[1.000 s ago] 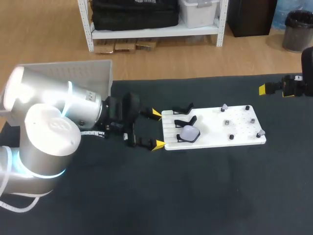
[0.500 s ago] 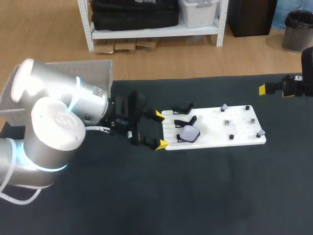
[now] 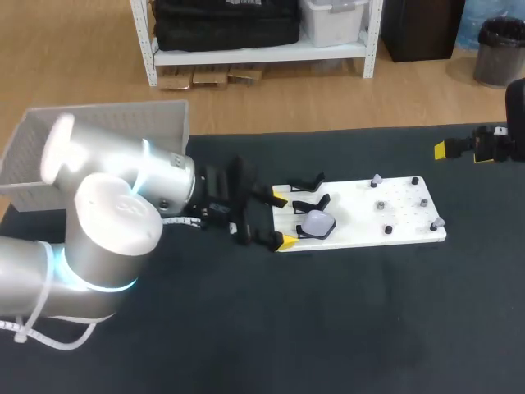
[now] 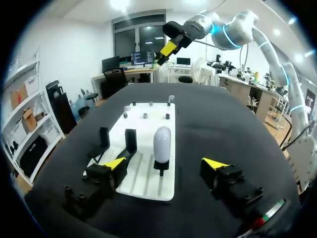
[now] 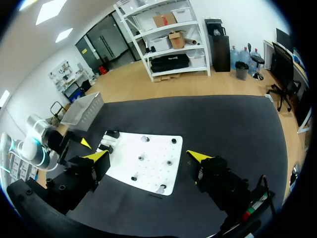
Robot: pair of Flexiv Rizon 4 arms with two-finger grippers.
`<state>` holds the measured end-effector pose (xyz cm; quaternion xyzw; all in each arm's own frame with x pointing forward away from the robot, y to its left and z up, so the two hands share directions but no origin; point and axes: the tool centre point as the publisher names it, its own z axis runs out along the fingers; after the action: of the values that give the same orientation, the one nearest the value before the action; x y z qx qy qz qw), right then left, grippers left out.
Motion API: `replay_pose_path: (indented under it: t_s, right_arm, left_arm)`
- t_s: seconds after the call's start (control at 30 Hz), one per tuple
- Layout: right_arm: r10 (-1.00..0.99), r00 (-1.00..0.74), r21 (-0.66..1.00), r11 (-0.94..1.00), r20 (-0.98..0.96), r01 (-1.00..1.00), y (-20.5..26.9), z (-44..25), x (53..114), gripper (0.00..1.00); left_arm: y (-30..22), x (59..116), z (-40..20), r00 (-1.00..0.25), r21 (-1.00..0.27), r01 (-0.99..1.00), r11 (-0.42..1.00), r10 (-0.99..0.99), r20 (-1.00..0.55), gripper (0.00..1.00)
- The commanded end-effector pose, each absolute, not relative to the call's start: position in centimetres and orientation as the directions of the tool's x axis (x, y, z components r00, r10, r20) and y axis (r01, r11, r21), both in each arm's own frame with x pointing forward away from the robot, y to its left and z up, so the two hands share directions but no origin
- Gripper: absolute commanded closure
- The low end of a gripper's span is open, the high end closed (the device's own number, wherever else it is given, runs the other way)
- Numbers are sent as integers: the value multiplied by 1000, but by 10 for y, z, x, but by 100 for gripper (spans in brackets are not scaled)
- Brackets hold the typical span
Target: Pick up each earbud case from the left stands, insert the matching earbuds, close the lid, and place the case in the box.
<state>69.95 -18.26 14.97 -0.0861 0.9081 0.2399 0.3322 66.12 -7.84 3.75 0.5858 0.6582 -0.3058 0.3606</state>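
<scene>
— Look at the earbud case [image 4: 162, 143]. Smooth, white, rounded like an egg. Standing upright on a little black stand [image 4: 161, 168], near the left end of the flat white board [image 3: 361, 234].
— Held by anything?
— No. Sitting just ahead of the left gripper [image 3: 284, 220], facing the gap between the two yellow tips [image 4: 115, 163], touching neither. Wide-open jaws there, gripping nothing.
— Anything in the way?
— Two other stands [image 4: 130, 141], black too, just beside the case. Bent like small hooks when seen from above. Long grooves in the board under all three. Also one finger [image 3: 277, 198] over the board's left edge, close to those stands, with the second over the black cloth of the table [image 3: 344, 328], by the board's near corner.
— And past the case?
— A flat part of the board, dotted with tiny holes. A few small grey pegs [image 3: 376, 179] poking up there. Too small to tell what kind.
— And the right gripper [image 5: 147, 156]?
— Way over by the table's right side, well apart from the board and the case. Released too, with both fingers far apart and gripping nothing.
— And the box?
— A pale plastic basket [image 3: 168, 123] with slotted walls, at the table's far left corner, behind the fat, shiny silver left arm [image 3: 123, 180].
</scene>
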Motion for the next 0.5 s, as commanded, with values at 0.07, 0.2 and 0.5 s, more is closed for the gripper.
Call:
replay_pose_path:
  t_s: [0.07, 0.2, 0.5]
  right_arm:
    - [2, -765, 380, 869, -644, -318, -183, 149, 700, 0]
    - [2, -765, 380, 869, -644, -318, -183, 149, 700, 0]
    - [2, -765, 380, 869, -644, -318, -183, 149, 700, 0]
  left_arm:
    - [-83, 669, 31, -46, 14, 994, 110, 527, -848, 14]
    - [-87, 670, 32, -43, 4, 996, 92, 508, -860, 31]
    - [-101, 666, 26, -53, -19, 997, 75, 477, -877, 39]
